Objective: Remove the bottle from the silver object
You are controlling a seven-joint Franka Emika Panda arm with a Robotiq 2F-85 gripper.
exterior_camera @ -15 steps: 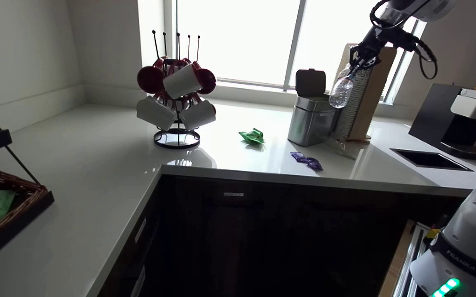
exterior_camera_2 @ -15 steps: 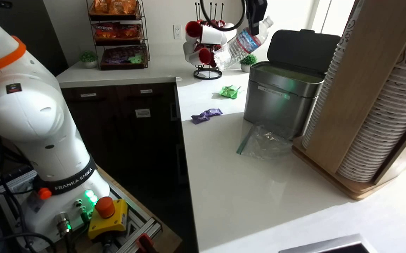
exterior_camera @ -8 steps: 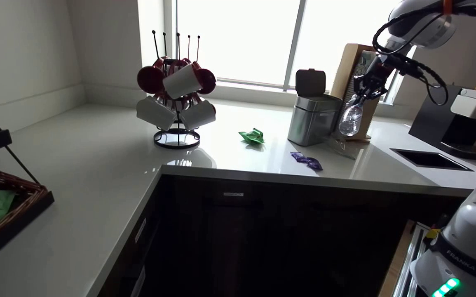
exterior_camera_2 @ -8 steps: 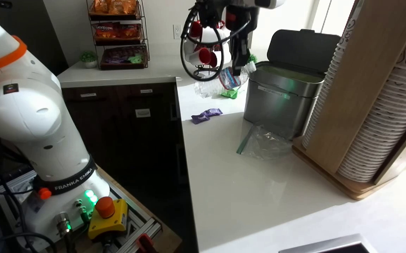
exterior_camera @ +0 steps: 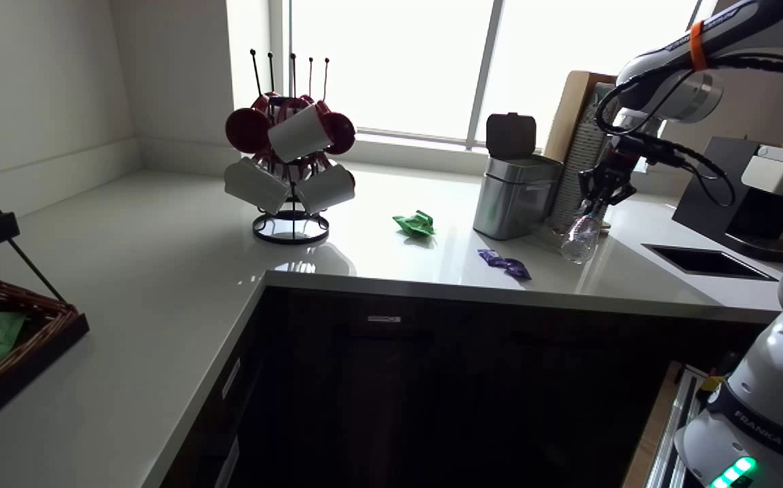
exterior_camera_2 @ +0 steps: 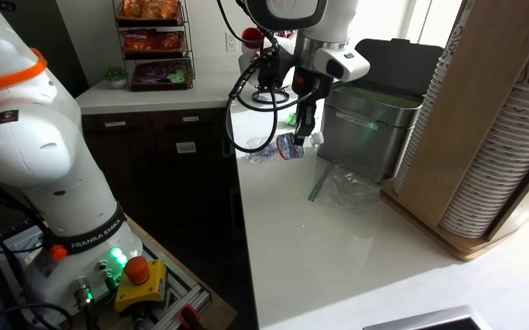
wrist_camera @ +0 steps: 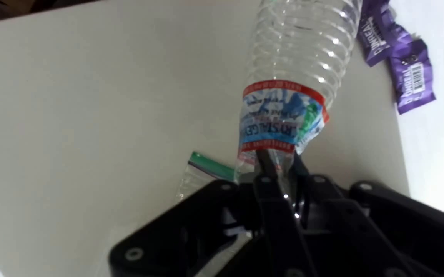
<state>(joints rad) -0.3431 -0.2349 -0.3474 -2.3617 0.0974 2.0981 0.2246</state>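
Observation:
The silver object is a silver-grey metal canister with its dark lid standing open, on the counter in both exterior views (exterior_camera: 513, 203) (exterior_camera_2: 365, 133). The clear plastic bottle with a red and blue label (exterior_camera_2: 273, 150) is outside the canister, tilted near flat, low over the counter in front of it. It also shows in an exterior view (exterior_camera: 581, 238) and in the wrist view (wrist_camera: 298, 50). My gripper (exterior_camera_2: 302, 137) is shut on the bottle around its label and neck end, as the wrist view (wrist_camera: 279, 163) shows. Whether the bottle touches the counter I cannot tell.
A clear zip bag (exterior_camera_2: 346, 185) lies beside the canister. Purple wrappers (exterior_camera: 504, 264) lie near the counter edge and a green wrapper (exterior_camera: 416, 224) farther left. A tall tan cup box (exterior_camera_2: 479, 119) stands beside the canister. A mug rack (exterior_camera: 291, 227) stands on the counter.
My gripper has moved down with the bottle in it, from above the canister's height to just above the counter in front of it. The bottle has tilted flatter. The canister has not moved.

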